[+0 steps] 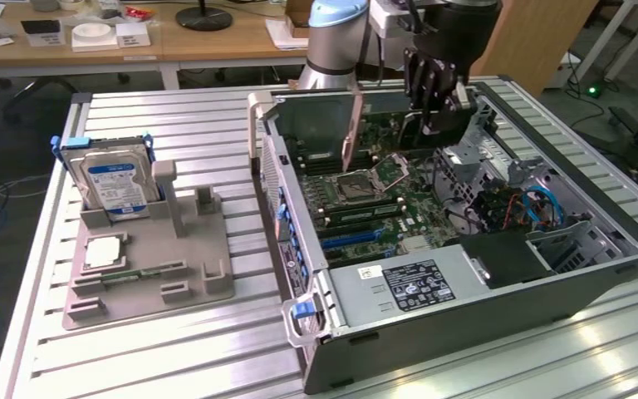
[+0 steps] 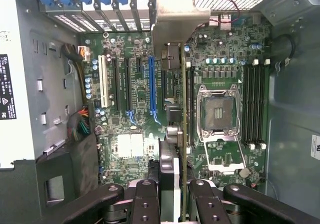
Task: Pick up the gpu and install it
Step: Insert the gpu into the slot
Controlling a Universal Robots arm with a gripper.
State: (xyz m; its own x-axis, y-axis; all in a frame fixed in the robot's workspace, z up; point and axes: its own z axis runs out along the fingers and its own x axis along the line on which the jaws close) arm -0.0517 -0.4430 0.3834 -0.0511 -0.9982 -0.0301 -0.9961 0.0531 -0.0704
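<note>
End effector (image 2: 176, 196) closed on the gpu (image 2: 172, 64); card gripped edge-on between the fingers. Gpu sits inside the open computer case (image 1: 463, 332), above the motherboard (image 2: 125, 124), beside the CPU socket (image 2: 218, 112).

Gpu (image 2: 172, 59) above motherboard (image 2: 120, 121), inside case (image 2: 292, 124)

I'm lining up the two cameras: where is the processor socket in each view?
Exterior view: processor socket, on the board toward the exterior view's left of the case.
Wrist view: the socket sits beside the edge-on card held by the end effector.
Shared landmark: the long blue slot.
</note>
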